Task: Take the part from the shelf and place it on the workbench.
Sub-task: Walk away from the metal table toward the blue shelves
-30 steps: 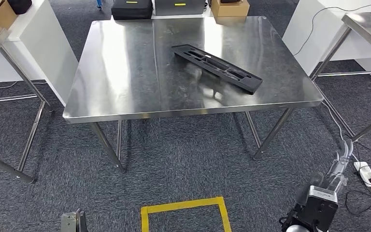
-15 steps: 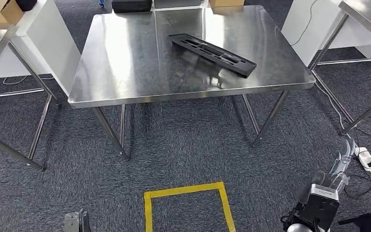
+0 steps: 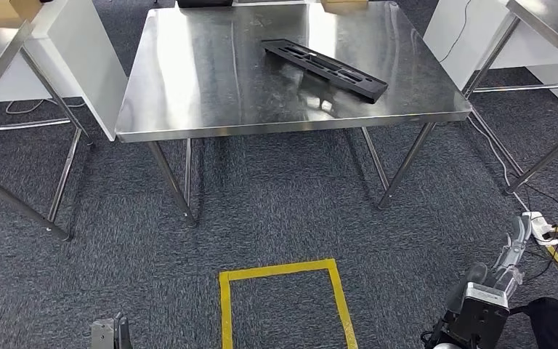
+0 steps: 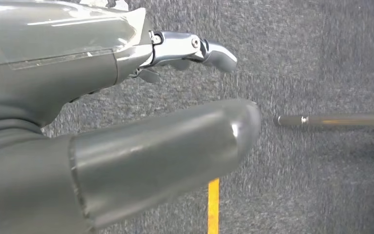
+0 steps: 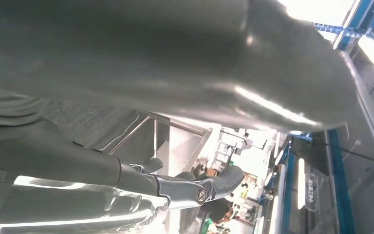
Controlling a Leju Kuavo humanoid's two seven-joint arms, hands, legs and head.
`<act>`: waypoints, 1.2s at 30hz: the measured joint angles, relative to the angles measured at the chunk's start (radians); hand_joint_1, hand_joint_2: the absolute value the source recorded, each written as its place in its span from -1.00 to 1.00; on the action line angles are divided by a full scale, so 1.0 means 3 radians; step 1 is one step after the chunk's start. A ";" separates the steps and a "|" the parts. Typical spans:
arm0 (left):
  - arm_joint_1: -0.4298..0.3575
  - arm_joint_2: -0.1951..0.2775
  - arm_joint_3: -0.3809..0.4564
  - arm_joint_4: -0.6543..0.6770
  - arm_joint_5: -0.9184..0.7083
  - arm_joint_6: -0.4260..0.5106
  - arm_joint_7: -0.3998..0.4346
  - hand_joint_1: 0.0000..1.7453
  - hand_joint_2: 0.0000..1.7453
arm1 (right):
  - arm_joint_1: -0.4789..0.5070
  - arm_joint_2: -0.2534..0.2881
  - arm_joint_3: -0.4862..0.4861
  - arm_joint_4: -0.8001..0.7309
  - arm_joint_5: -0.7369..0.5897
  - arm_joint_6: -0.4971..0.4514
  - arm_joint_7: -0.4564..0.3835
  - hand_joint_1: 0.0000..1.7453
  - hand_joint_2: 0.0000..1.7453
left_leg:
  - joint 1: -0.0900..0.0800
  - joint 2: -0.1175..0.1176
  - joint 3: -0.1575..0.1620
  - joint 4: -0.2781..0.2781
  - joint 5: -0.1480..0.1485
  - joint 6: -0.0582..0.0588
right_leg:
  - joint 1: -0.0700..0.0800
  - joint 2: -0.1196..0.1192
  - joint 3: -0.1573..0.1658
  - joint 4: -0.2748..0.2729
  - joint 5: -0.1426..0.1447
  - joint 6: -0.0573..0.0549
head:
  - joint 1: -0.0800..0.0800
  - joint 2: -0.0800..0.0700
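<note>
Receding view puts workbench [image 3: 189, 102] and part [image 3: 325, 68] higher than before

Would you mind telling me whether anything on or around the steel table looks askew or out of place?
The long black part lies diagonally across the steel table, skewed to its edges. A white power strip and loose cables trail on the carpet near the table's right legs. Nothing looks spilled or damaged.

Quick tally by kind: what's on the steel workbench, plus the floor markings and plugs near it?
Black part on the workbench: 1
Yellow tape square on the carpet: 1
White power strip on the floor: 1
Total: 3
</note>
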 joint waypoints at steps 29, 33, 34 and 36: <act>-0.0072 -0.0071 0.0007 -0.0072 -0.0165 -0.0003 0.0043 -1.00 -1.00 | 0.0284 0.0085 -0.0240 -0.0243 -0.0028 0.0125 0.0012 -1.00 -1.00 | -0.0030 0.0006 0.0141 -0.0002 -0.0162 -0.0025 | 0.0018 -0.0004 0.0004 -0.0200 0.0249 -0.0011 | -0.0027 0.0000; -0.0074 -0.0082 0.0007 -0.0072 -0.0167 -0.0004 0.0039 -1.00 -1.00 | 0.0291 0.0088 -0.0284 -0.0242 -0.0037 0.0134 0.0011 -1.00 -1.00 | -0.0018 0.0030 -0.0069 -0.0012 0.0033 0.0020 | 0.0000 0.0011 -0.0190 0.0518 -0.0328 -0.0037 | 0.0014 0.0000; -0.0073 -0.0084 0.0007 -0.0072 -0.0167 -0.0005 0.0039 -1.00 -1.00 | 0.0291 0.0087 -0.0292 -0.0242 -0.0037 0.0134 0.0011 -1.00 -1.00 | -0.0018 0.0035 -0.0128 -0.0009 0.0084 0.0015 | -0.0004 0.0011 -0.0192 0.0692 -0.0371 -0.0008 | 0.0017 0.0000; -0.0073 -0.0087 0.0007 -0.0072 -0.0168 -0.0010 0.0039 -1.00 -1.00 | 0.0291 0.0087 -0.0304 -0.0242 -0.0038 0.0134 0.0011 -1.00 -1.00 | -0.0018 0.0043 -0.0251 0.0003 0.0182 -0.0003 | -0.0015 0.0012 -0.0048 0.0733 -0.0260 0.0080 | 0.0021 0.0000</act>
